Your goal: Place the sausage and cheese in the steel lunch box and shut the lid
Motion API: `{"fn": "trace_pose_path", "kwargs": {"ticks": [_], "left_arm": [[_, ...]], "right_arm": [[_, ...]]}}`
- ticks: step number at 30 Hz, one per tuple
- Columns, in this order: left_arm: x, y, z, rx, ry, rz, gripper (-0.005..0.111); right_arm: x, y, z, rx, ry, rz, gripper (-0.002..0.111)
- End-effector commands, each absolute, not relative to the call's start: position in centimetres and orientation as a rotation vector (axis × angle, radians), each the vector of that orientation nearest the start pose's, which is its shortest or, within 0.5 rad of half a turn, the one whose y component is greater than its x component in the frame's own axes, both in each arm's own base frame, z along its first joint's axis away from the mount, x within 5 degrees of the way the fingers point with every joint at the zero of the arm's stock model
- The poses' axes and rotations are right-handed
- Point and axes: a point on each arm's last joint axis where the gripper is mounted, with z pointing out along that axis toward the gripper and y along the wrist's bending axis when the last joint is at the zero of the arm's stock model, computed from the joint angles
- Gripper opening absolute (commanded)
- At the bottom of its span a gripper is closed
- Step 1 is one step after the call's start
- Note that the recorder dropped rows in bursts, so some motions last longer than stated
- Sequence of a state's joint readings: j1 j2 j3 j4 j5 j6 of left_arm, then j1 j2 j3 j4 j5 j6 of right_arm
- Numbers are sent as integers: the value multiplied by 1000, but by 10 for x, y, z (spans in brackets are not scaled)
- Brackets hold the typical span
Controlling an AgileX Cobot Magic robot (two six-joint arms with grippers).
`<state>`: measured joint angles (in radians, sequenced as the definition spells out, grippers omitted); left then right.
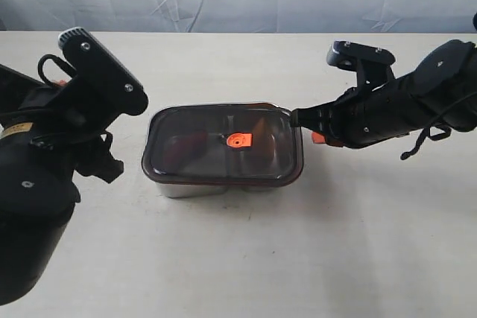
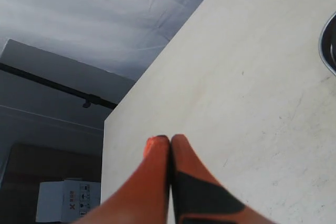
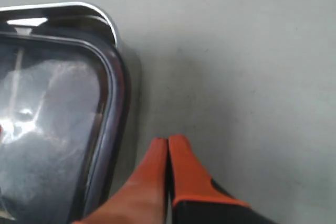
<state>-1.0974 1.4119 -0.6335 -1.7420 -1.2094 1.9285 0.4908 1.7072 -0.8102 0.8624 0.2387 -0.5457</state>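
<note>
Right wrist view | lid [image 3: 55,103] just beside right tool [image 3: 167,141] | tool pressed together, empty

You see a smoky, dark see-through lid [image 1: 186,128] with an orange tab [image 1: 238,140] over a shiny silver box [image 1: 186,190]. Your counter [image 1: 313,258] is plain cream. The left claw [image 2: 169,139] and right claw [image 3: 167,140] are orange with black patches.

The shiny steel lunch box [image 1: 186,189] is largely hidden by the dark translucent rounded-rectangular lid [image 1: 223,158], its inside blurred.
</note>
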Motion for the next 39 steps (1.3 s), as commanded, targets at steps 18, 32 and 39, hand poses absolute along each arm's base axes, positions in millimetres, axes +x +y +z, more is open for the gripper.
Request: {"fn": "trace_pose_path", "kwargs": {"ticks": [18,32,39], "left_arm": [[165,-144,218,685,1923,836,0],[165,-148,215,726,1938,776,0],[165,-148,215,726,1938,776,0]], "right_arm": [[244,160,161,-494,2815,566,0],[230,159,184,-554,2821,634,0],[230,159,184,-543,2822,644,0]]}}
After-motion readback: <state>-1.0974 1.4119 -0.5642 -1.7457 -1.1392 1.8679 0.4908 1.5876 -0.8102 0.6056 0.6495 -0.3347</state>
